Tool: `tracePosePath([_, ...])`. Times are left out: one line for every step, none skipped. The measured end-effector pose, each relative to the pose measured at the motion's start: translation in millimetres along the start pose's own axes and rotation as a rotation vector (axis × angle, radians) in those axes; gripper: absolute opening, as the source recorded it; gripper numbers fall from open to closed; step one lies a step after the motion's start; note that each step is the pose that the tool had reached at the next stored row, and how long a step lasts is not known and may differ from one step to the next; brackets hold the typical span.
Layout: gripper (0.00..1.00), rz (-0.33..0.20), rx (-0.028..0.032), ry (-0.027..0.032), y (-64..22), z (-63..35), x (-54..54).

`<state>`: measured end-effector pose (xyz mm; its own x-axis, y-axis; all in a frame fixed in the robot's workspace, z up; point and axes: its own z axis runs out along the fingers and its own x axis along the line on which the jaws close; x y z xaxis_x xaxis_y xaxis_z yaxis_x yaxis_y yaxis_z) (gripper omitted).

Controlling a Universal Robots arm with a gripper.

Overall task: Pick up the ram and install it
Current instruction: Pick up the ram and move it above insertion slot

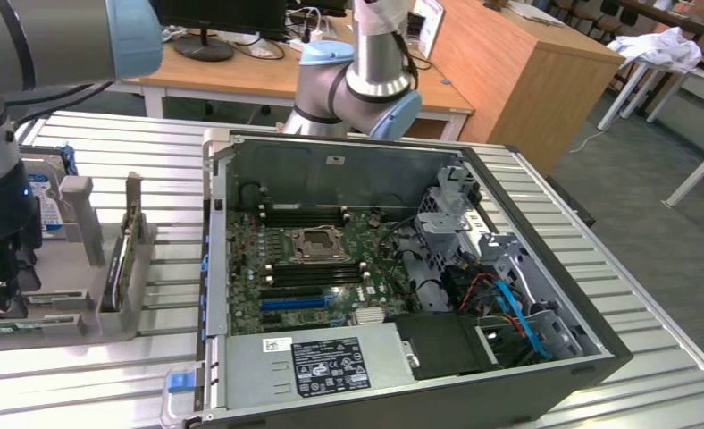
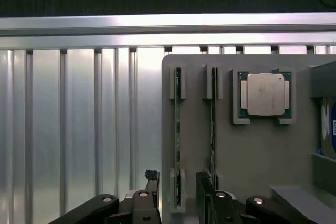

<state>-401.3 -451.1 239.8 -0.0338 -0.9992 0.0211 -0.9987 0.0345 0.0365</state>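
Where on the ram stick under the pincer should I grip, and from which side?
Grip the ram mid-length across its flat faces, between the holder end clips, from straight above: it stands on edge, and the open pincer hangs over it.

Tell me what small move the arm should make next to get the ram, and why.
Probably ease the pincer straight down a little. It is open and straddles the ram, which stands on edge in the gray holder. Gaps show on both sides, so it looks lined up but is not gripping yet.
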Motion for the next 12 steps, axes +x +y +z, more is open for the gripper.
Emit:
tracePosePath([0.41,0.0,-0.0001,-0.0001,0.8,1.8,0.0])
tracePosePath([0.41,0.0,-0.0001,-0.0002,1.5,3.8,0.0])
tracePosePath([0.41,0.0,-0.0001,-0.0004,1.8,5.6,0.1])
tracePosePath([0.41,0.0,0.0,-0.0006,2.2,7.5,0.1])
tracePosePath([0.41,0.0,-0.0001,-0.0008,2.7,9.3,0.1])
tracePosePath([0.41,0.0,-0.0001,-0.0009,2.9,11.0,0.1])
tracePosePath([0.41,0.0,-0.0001,-0.0013,3.1,12.9,0.2])
tracePosePath([0.41,0.0,-0.0001,-0.0016,3.3,14.8,0.3])
tracePosePath([0.41,0.0,-0.0001,-0.002,3.6,16.6,0.4])
tracePosePath([0.41,0.0,-0.0002,-0.0022,4.0,18.4,0.5])
tracePosePath([0.41,0.0,-0.0003,-0.0025,4.6,20.2,0.5])
tracePosePath([0.41,0.0,-0.0002,-0.0029,5.2,22.0,0.6])
